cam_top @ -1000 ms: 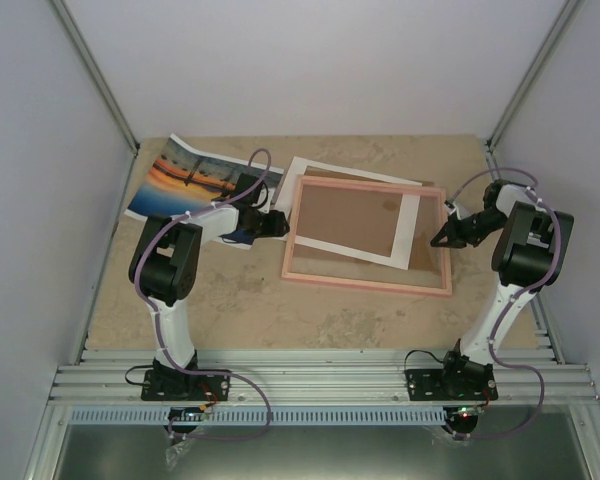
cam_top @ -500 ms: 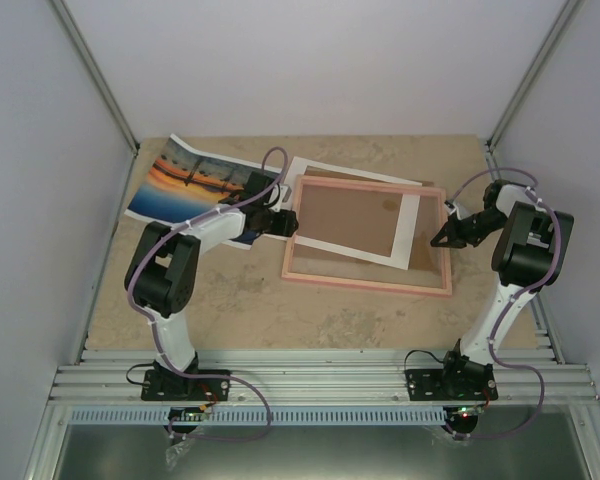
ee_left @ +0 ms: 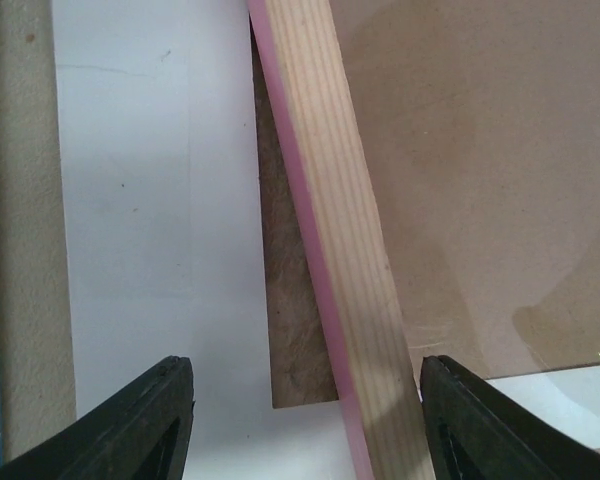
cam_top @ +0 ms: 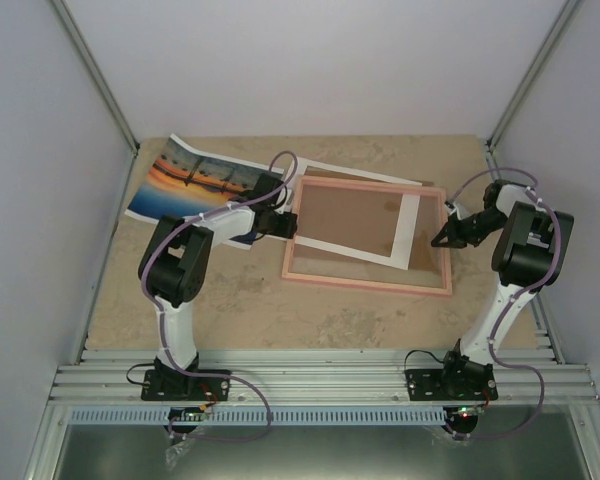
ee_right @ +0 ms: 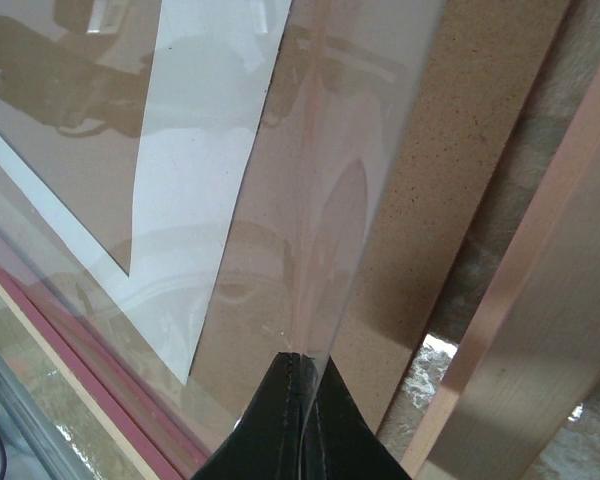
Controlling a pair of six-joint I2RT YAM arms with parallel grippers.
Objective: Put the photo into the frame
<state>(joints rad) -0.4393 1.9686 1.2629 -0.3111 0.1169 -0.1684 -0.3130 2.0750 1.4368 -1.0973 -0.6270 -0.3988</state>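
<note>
Top external: photo (cam_top: 185,175) left of frame (cam_top: 368,283); right claw (ee_right: 300,362) pinching clear pane (ee_right: 315,200).

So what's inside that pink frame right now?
A brown board with a white border lies beneath the frame, under a clear sheet. The photo lies outside it, on the left. Anything beneath the board is hidden.

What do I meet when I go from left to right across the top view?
Photo → left gripper → frame → right gripper, shut on a clear sheet.
</note>
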